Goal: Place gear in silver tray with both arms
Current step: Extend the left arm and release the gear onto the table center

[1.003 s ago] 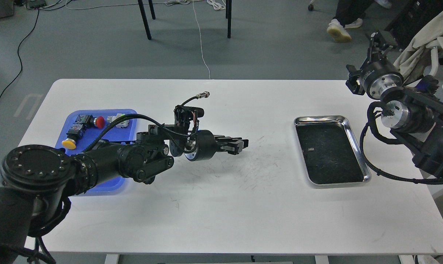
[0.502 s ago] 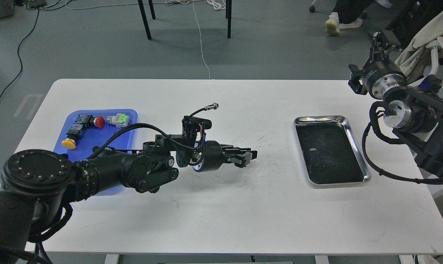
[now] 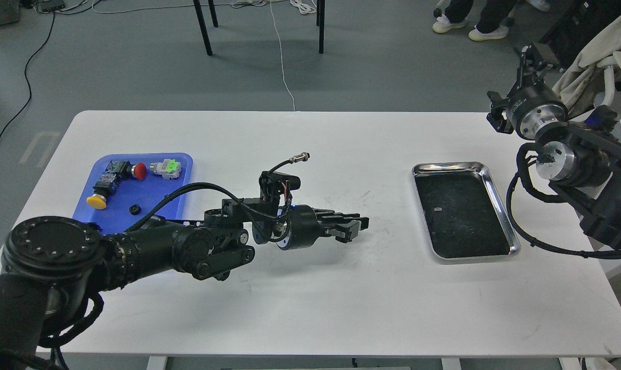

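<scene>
1. Head view: the left gripper [image 3: 352, 227] hangs over mid-table, well left of the empty silver tray [image 3: 503, 205]; its dark fingers look near together, though whether they hold the gear I cannot tell. A small black part [image 3: 134, 209] lies in the blue tray [image 3: 179, 200].
2. The right gripper [image 3: 532, 55] sits raised off the table's far right; its opening I cannot tell.
3. Best approach: travel level, lower inside the rim, then release.

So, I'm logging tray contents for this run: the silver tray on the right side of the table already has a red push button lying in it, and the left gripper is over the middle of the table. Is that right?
Not quite. The head view shows the silver tray holding no button; the red push button lies in the blue tray on the left. The left gripper is indeed over the middle of the table.
</scene>
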